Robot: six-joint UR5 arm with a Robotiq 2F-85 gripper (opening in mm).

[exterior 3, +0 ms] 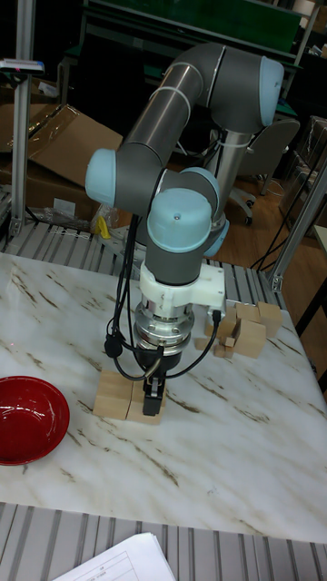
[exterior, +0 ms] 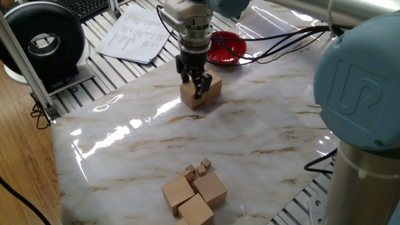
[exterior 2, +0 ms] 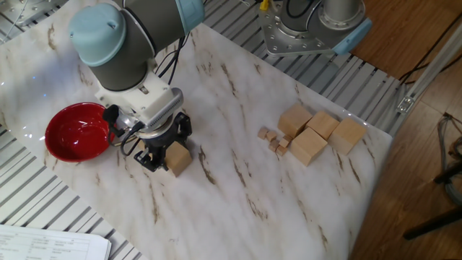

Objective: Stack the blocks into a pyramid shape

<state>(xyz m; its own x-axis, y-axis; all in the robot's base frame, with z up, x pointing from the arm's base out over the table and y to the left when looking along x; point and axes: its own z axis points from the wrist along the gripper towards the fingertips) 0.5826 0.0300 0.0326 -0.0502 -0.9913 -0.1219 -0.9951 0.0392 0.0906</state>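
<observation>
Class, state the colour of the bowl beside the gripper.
Red bowl, clearest in the other fixed view.

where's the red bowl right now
The red bowl sits at the left edge of the marble table in the other fixed view, just left of the pincer and the two blocks under it.
</observation>
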